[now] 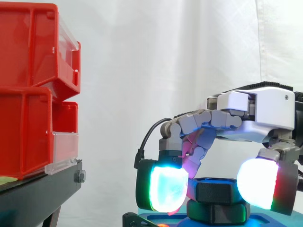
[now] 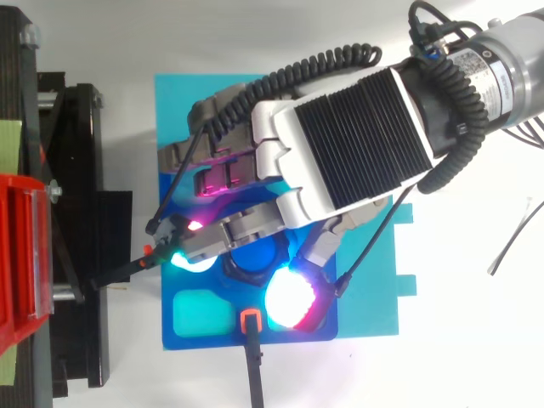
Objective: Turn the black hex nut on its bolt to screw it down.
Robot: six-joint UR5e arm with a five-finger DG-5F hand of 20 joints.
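The black hex nut (image 1: 216,191) sits on its blue bolt (image 2: 255,255), above a wider black collar (image 1: 218,212) on the blue base plate (image 2: 374,289). My hand (image 2: 340,144) reaches in from the right and arches over the nut, fingers curled down around it. In the side view a cyan-glowing fingertip (image 1: 168,189) stands at the nut's left side. A white-glowing pad (image 1: 257,182) presses its right side. From above, the nut's black rim (image 2: 245,276) shows between the cyan pad (image 2: 194,259) and a red-white pad (image 2: 293,299).
Red bins (image 1: 28,90) stack on a black stand (image 1: 38,194) to the left, close to the plate's left edge. A black clamp bar with an orange tip reaches in flat over the plate's front edge. A loose cable tie (image 2: 510,242) lies on the white table, right.
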